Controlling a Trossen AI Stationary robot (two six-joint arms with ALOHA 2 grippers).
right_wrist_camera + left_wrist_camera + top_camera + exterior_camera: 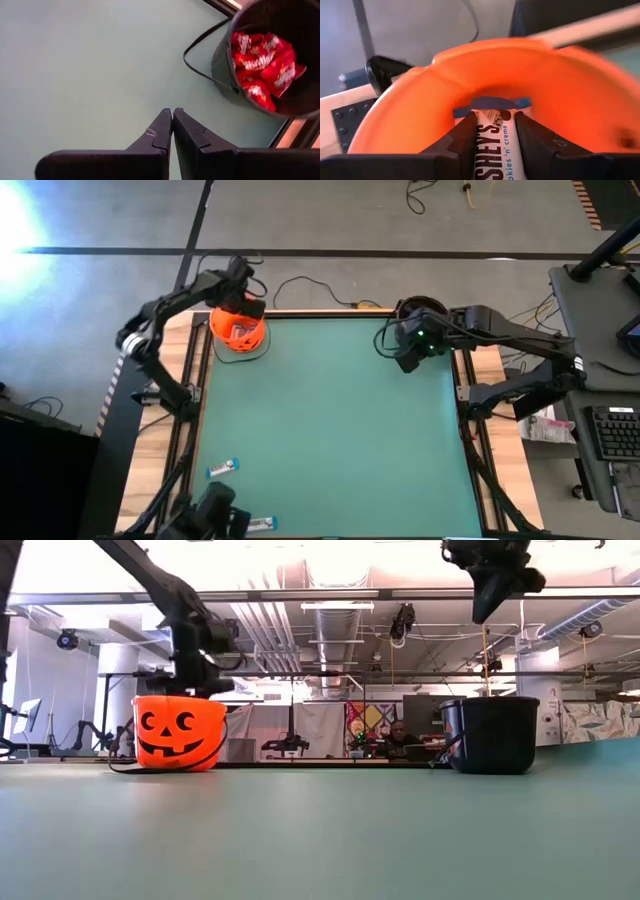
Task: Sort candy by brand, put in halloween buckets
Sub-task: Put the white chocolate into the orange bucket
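Clamped between the left gripper's [495, 137] fingers [462, 135] is a white bar [495, 145] with blue ends, its printed wrapper facing the wrist camera. It hangs over the open mouth of the orange bucket [240, 330], which stands at the far left corner of the green surface [330, 430]. From the low view the bucket's carved-pumpkin face [180, 732] looks out across the surface, with the left arm [190, 630] coming down onto it from above.

At the far right corner stands the black bucket [492, 735], its thin wire handle hanging down its side onto the surface. Inside it lie crinkly red packets [262, 65] in a heap. The right gripper [172, 125] hangs above the surface just beside this bucket, its fingers pressed together on nothing.

Two more blue-and-white bars remain on the surface near its left near corner: one [222, 469] a little in from the left edge, the other [260, 524] close to the near edge.
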